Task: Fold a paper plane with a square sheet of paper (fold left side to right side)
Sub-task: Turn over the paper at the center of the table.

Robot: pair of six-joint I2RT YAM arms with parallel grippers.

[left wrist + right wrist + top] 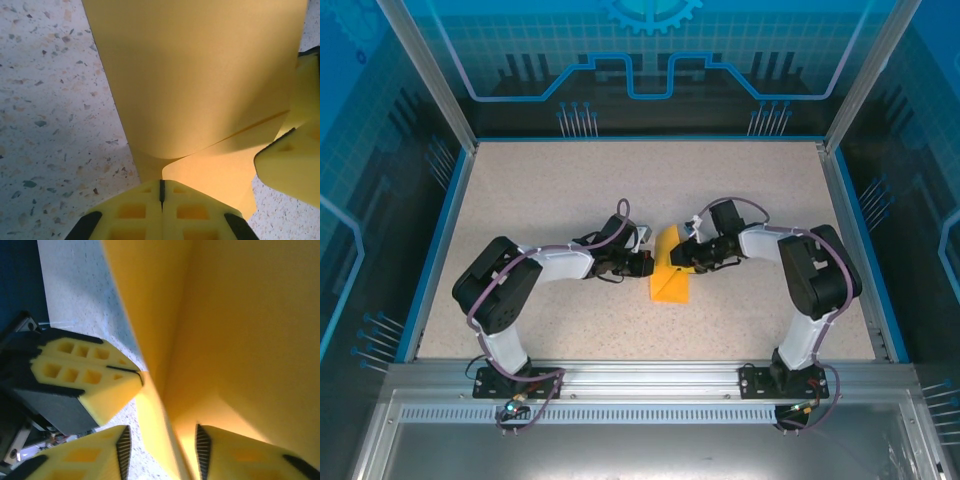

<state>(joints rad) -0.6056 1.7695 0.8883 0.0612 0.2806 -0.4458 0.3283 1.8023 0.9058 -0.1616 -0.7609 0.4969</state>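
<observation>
While the fold is only begun and no plane is formed, we judge most of the task outstanding. The left gripper [161, 182] is clamped tight on the square sheet of paper [671, 283], which is raised between the two grippers. The right gripper [161, 442] straddles the sheet's fold, jaws partly apart and not pinching.

Speckled beige table [570, 190] (blue-edged) sits inside translucent blue printed walls [650, 50].

Centre of surface [540, 190]: paper [670, 285] packed tight between left pincer [650, 265] and right pincer [686, 258] | bare room beyond, nearer, either side | arms [560, 265] span flanks | walls [650, 70] ring edge
</observation>
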